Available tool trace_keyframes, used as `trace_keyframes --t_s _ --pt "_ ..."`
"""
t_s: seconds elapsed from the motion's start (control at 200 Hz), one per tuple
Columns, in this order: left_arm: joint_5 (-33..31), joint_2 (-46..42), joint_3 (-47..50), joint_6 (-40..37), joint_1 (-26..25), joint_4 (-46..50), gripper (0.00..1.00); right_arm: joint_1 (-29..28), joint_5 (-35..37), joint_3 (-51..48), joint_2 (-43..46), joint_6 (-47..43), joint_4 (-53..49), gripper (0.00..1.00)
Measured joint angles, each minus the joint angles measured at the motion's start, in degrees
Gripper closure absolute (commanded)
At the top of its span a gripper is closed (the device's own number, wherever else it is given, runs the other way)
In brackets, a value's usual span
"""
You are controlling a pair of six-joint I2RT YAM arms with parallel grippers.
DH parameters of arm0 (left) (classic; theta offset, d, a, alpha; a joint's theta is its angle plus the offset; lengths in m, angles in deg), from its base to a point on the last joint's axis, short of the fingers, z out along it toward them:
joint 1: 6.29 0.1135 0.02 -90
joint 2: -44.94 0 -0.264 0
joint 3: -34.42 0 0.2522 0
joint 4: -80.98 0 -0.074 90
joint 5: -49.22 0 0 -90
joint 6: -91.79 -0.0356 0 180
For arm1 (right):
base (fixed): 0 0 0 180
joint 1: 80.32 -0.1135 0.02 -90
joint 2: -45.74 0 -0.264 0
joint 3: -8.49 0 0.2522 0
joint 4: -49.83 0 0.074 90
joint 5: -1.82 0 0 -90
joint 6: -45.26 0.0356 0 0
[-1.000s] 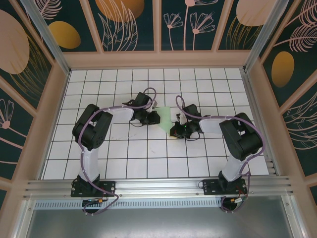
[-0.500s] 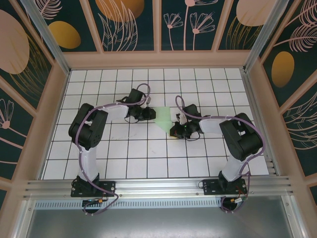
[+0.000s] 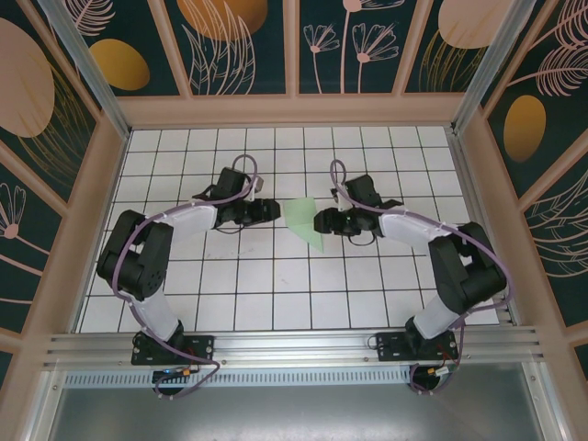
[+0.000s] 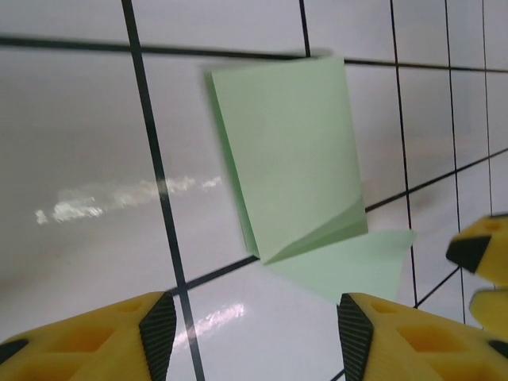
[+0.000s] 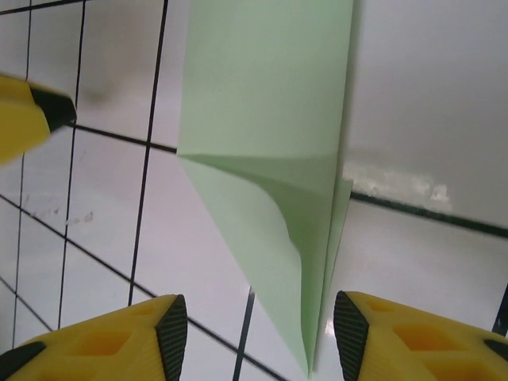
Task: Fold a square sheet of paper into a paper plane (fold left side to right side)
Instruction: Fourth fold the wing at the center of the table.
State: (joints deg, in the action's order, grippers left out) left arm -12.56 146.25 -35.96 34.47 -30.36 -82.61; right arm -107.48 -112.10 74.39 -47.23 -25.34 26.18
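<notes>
The pale green sheet of paper [image 3: 303, 220] lies on the white grid table, folded into a paper plane shape with a sharp tip toward the near right. My left gripper [image 3: 273, 209] stands open just left of it, apart from the paper. My right gripper [image 3: 319, 221] stands open at its right edge. In the left wrist view the folded paper [image 4: 294, 167] lies ahead of the open left gripper [image 4: 254, 333]. In the right wrist view the paper [image 5: 262, 119] points its tip down between the fingers of the open right gripper [image 5: 260, 333], and neither pad touches it.
Wooden walls [image 3: 285, 110] fence the grid table [image 3: 276, 294] at the back and both sides. A metal rail [image 3: 294, 344] with the two arm bases runs along the near edge. The right gripper's yellow fingertip [image 4: 484, 254] shows at the right edge of the left wrist view.
Both grippers have opened and let go of the paper. The left arm has drawn back to the left and the right arm has shifted up. The paper has stayed folded.
</notes>
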Motion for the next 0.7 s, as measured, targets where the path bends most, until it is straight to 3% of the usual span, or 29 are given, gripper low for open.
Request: trace_keyframes --t_s 0.1,0.325,0.696 --pt "1.66 0.83 0.28 1.11 -0.48 -1.27 0.40 -0.11 1.90 2.71 -4.07 -1.20 -0.24 0.46" --pt "4.35 2.40 0.28 3.04 -1.86 -5.16 0.39 -0.09 5.51 5.62 -10.73 -2.60 -1.09 0.59" --pt "4.76 7.45 -2.36 3.67 -4.87 -5.84 0.39 -0.09 6.82 5.90 -11.19 -2.60 -1.14 0.64"
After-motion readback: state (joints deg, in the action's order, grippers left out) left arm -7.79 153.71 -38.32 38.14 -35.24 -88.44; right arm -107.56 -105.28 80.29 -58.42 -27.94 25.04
